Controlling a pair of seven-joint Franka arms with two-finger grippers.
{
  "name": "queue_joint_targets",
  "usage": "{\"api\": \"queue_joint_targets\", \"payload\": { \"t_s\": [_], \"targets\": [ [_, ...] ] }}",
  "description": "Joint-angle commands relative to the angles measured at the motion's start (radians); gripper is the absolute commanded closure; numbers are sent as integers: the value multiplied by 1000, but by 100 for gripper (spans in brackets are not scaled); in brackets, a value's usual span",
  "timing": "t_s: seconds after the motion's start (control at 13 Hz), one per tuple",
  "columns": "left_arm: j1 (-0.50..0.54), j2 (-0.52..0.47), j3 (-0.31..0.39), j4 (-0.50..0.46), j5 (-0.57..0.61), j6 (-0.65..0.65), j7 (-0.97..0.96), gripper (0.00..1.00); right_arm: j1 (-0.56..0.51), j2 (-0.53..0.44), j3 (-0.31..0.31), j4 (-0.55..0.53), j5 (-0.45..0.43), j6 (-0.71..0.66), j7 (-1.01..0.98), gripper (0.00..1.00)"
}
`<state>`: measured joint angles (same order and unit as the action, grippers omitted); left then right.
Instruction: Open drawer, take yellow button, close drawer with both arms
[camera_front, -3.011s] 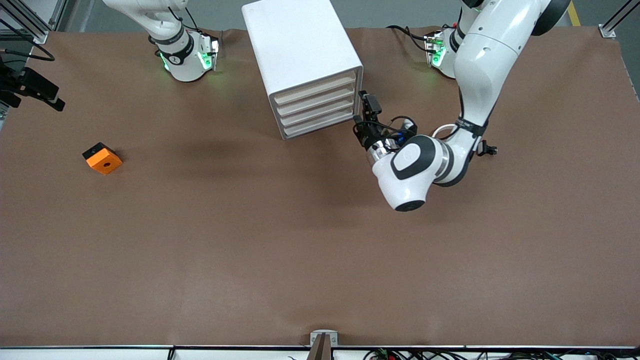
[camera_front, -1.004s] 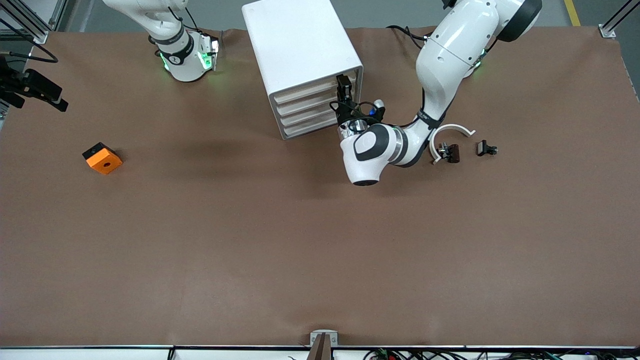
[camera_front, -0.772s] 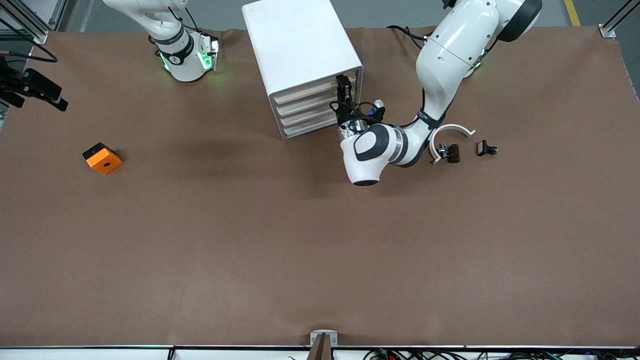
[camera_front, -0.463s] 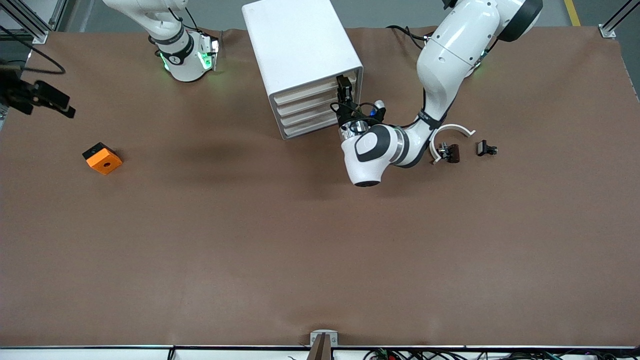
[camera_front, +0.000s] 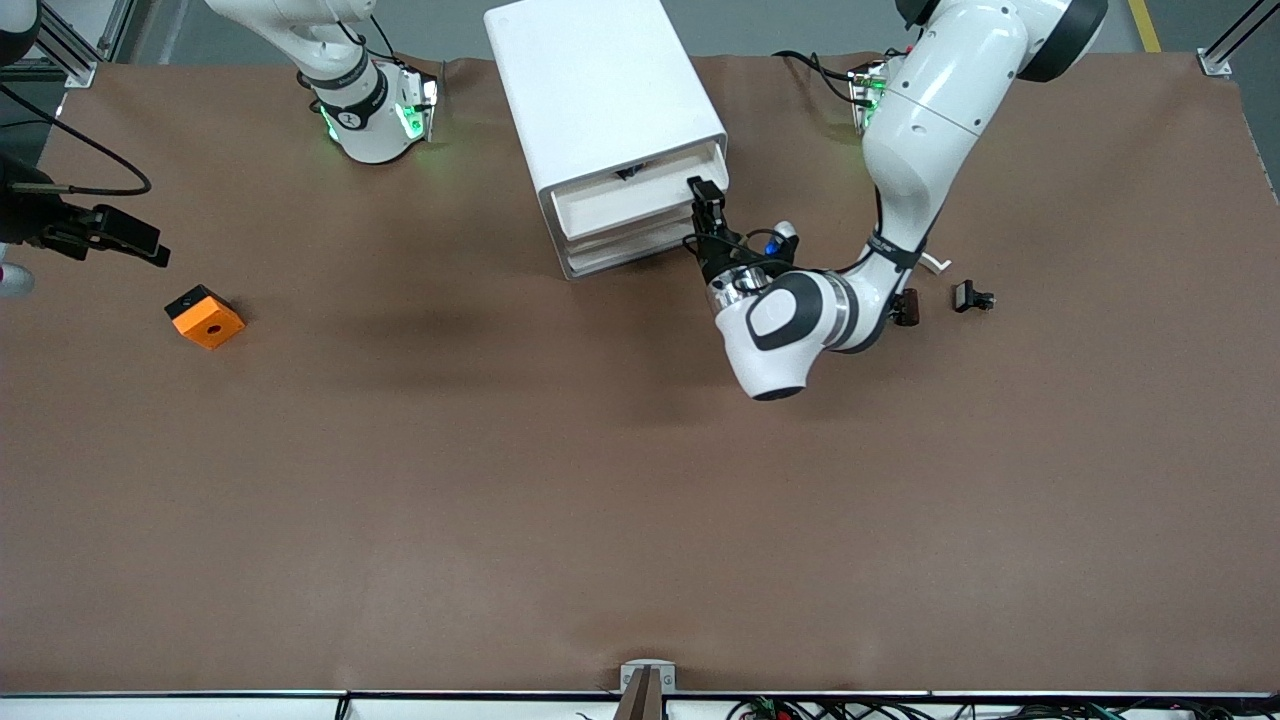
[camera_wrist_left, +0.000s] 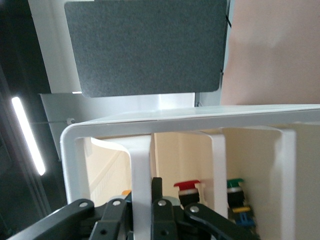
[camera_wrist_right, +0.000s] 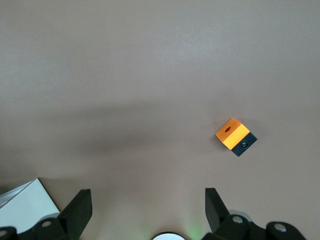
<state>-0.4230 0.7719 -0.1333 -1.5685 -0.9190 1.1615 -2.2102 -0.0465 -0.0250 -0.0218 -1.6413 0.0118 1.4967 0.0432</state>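
Orange block (camera_front: 204, 317) toward the right arm's end, small black clip (camera_front: 971, 296) toward the left arm's

Right hand (camera_wrist_right: 145, 207) spread open above orange block (camera_wrist_right: 235, 136) on table (camera_wrist_right: 150, 75)

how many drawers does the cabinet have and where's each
4, stacked in the white cabinet. The top drawer is pulled partway out, the left end effector at its front edge. Three shut drawers lie below, partly hidden.
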Motion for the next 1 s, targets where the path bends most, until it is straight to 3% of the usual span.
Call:
{"api": "queue_joint_targets", "payload": {
  "t_s": [0.0,0.39,0.54,0.69,0.93],
  "targets": [
    [38,3,21,8,-9,72,29,94,-50,54,8,41,2,-1,-37,0],
    [105,6,21,24,-35,89,32,93,-75,100,10,52,11,-4,-60,0],
    [134,7,21,39,-49,92,32,91,-49,99,20,52,25,-9,94,0],
    [159,7,21,56,-47,92,30,90,23,96,20,55,37,-27,347,0],
    [193,6,23,74,-47,92,32,90,132,96,20,55,80,-13,551,0]
  ]
}}
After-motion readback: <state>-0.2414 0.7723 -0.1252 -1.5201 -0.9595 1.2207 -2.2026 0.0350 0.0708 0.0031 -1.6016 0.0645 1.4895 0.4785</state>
